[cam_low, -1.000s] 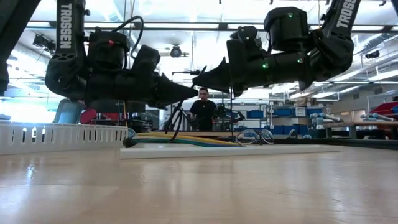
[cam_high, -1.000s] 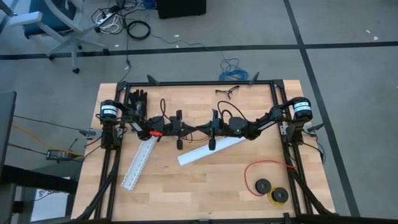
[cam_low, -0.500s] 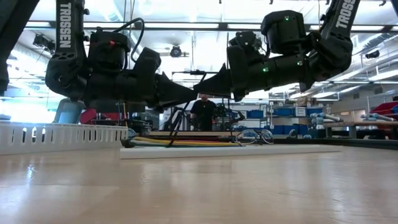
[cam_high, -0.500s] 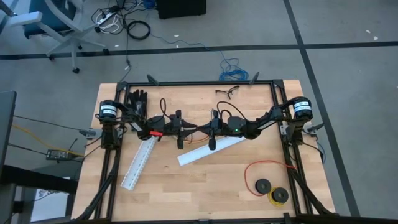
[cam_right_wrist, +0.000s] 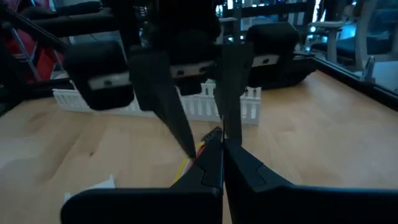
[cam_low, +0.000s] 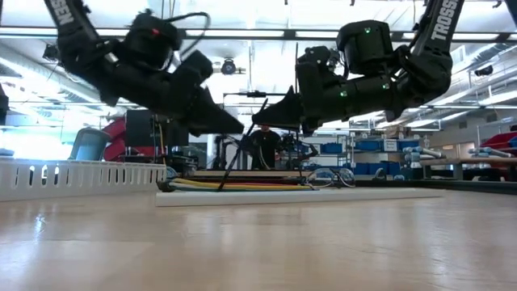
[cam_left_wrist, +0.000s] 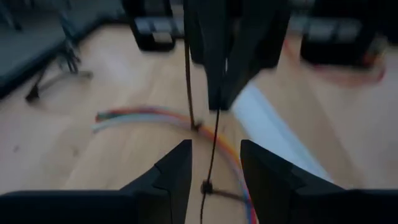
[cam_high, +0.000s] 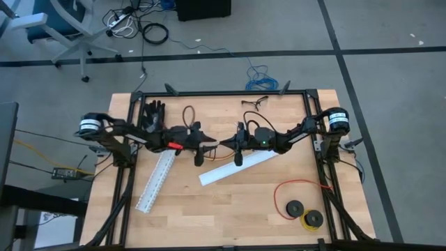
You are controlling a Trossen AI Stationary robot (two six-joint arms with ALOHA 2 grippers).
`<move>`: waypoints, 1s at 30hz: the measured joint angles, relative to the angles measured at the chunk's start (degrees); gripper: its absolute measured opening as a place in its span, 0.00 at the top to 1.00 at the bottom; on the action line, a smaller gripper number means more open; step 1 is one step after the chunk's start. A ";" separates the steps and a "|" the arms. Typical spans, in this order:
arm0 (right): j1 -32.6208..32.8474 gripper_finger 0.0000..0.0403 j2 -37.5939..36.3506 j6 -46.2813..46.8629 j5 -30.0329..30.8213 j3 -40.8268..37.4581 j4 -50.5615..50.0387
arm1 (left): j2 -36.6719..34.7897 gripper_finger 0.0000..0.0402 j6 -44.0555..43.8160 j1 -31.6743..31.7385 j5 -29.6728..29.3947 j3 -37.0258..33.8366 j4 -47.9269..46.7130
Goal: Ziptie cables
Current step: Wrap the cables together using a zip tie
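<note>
Hovering above the middle of the wooden surface [cam_high: 230, 202], the two end effectors are facing each other tip to tip. The left end effector [cam_high: 211, 143] is standing with its fingers [cam_left_wrist: 175, 172] apart, a thin dark strand running through the gap between them without being gripped. The right end effector [cam_high: 224, 142] is pressing its fingers [cam_right_wrist: 244, 167] together; whether anything is pinched between them cannot be told. The cables [cam_low: 242, 183] are lying flat on the surface below both tips, a bundle of coloured wires just behind the flat white strip. A white slotted channel [cam_high: 157, 181] is lying slanted nearer the left arm.
</note>
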 joint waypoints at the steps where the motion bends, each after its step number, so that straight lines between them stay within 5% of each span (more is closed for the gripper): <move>1: -0.25 1.00 0.00 0.29 -0.57 0.11 -0.14 | -0.18 0.63 0.85 0.00 -0.09 1.48 -3.94; 5: -1.10 1.00 0.00 0.69 -3.07 3.15 -5.01 | 0.11 0.63 3.46 0.00 -0.21 7.73 -16.32; 15: -1.08 1.00 -0.42 -2.37 -3.65 6.38 -13.05 | 0.11 0.63 3.55 0.00 -0.28 14.12 -28.22; 30: -1.15 1.00 -0.87 -2.41 -5.48 6.36 -14.11 | -5.03 0.63 2.95 0.00 -0.30 14.41 -33.44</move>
